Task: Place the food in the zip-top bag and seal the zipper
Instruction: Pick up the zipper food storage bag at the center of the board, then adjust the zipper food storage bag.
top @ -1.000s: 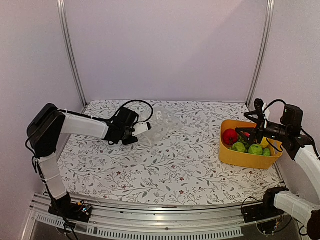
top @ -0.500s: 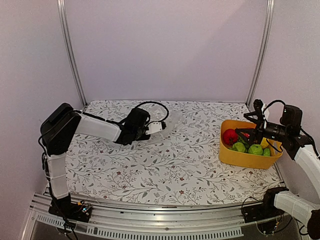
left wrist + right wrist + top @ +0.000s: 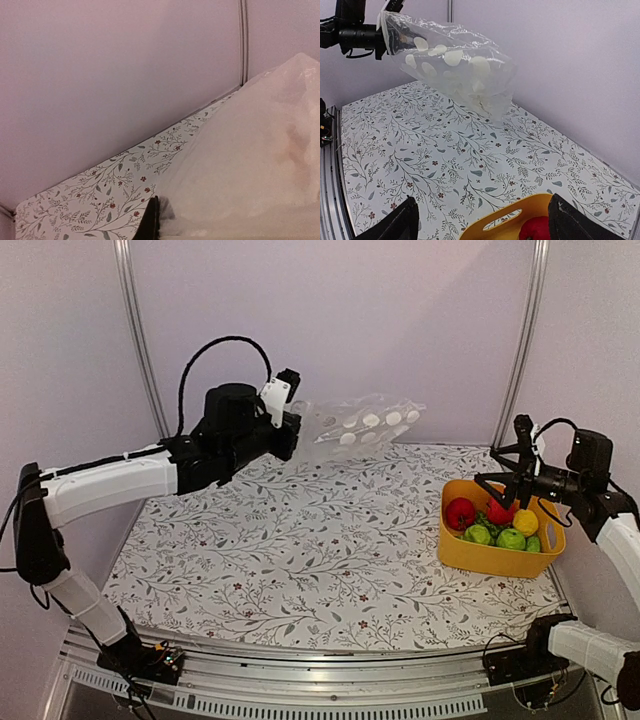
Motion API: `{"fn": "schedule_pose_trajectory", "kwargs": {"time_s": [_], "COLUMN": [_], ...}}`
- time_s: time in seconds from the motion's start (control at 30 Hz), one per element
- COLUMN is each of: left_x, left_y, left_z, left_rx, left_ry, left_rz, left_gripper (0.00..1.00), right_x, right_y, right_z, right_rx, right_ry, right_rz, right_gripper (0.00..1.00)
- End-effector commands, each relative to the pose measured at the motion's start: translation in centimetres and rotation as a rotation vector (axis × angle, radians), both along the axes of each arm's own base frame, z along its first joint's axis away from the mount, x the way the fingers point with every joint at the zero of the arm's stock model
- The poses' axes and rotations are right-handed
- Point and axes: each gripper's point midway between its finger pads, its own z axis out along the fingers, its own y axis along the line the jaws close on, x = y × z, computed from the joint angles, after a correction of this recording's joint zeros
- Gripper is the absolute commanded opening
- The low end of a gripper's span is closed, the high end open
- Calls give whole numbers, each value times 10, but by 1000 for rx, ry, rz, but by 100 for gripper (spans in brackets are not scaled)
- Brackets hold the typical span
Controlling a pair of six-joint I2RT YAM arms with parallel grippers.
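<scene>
You had barely begun. Your left gripper (image 3: 285, 420) was pinched shut on one end of the zip-top bag (image 3: 355, 425), holding it aloft over the back edge of the tabletop (image 3: 300, 560). The bag was apparently empty, and I could not tell whether its mouth was sealed. At the right edge, your right gripper (image 3: 510, 480) hung wide apart, gripping nothing, above the yellow tub (image 3: 490, 555) that held the food (image 3: 490, 525). Loading and sealing were both left to do.
</scene>
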Motion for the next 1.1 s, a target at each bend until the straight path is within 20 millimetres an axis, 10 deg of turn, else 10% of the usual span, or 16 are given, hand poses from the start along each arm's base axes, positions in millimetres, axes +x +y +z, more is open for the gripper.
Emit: {"fn": "schedule_pose_trajectory", "kwargs": {"time_s": [0.0, 0.3, 0.47, 0.7, 1.07], "left_x": [-19, -51, -63, -86, -94], "left_y": [1, 11, 2, -7, -56], "left_z": [-16, -38, -37, -12, -23], "left_rx": [-358, -737, -788, -823, -737], "left_ry": [253, 415, 427, 383, 410], "left_rz": [47, 146, 142, 138, 213], "left_gripper": [0, 0, 0, 0, 0], "right_x": [-8, -16, -5, -13, 4], "right_y": [17, 90, 130, 174, 200], "right_z": [52, 91, 62, 73, 45], "right_rx": [67, 15, -91, -88, -31], "right_ry": [4, 36, 94, 199, 352], "right_rz": [89, 242, 272, 404, 418], "right_gripper": [85, 79, 75, 73, 81]}}
